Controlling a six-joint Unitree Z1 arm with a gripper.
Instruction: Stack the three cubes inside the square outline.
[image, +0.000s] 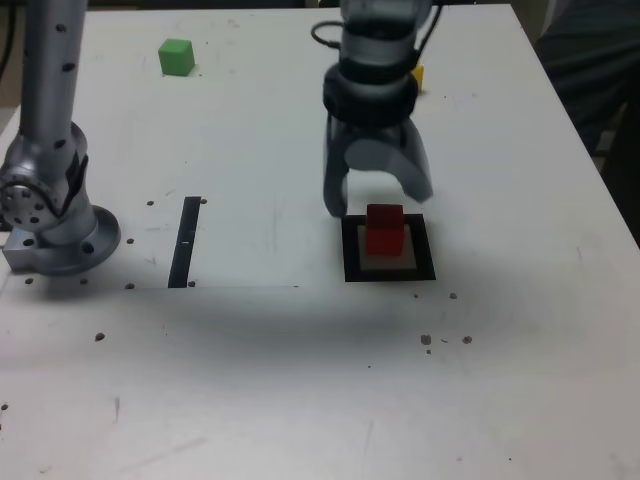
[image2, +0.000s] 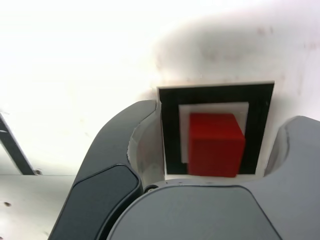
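Observation:
The red cube (image: 384, 229) (image2: 216, 144) rests on the white centre of the black square outline (image: 352, 252) (image2: 171, 130). Just above and behind it my gripper (image: 378, 200) (image2: 217, 125) hangs open, its two grey fingers spread wider than the cube and not touching it. The green cube (image: 176, 56) lies far back at the exterior view's left. Only a sliver of the yellow cube (image: 418, 76) shows behind the gripper's wrist, at the back of the table.
A thin black strip (image: 185, 242) (image2: 14, 150) lies on the white table to the exterior view's left of the outline. The arm's base (image: 55, 225) stands at the left edge. A dark-clothed person (image: 590, 60) is at the far right.

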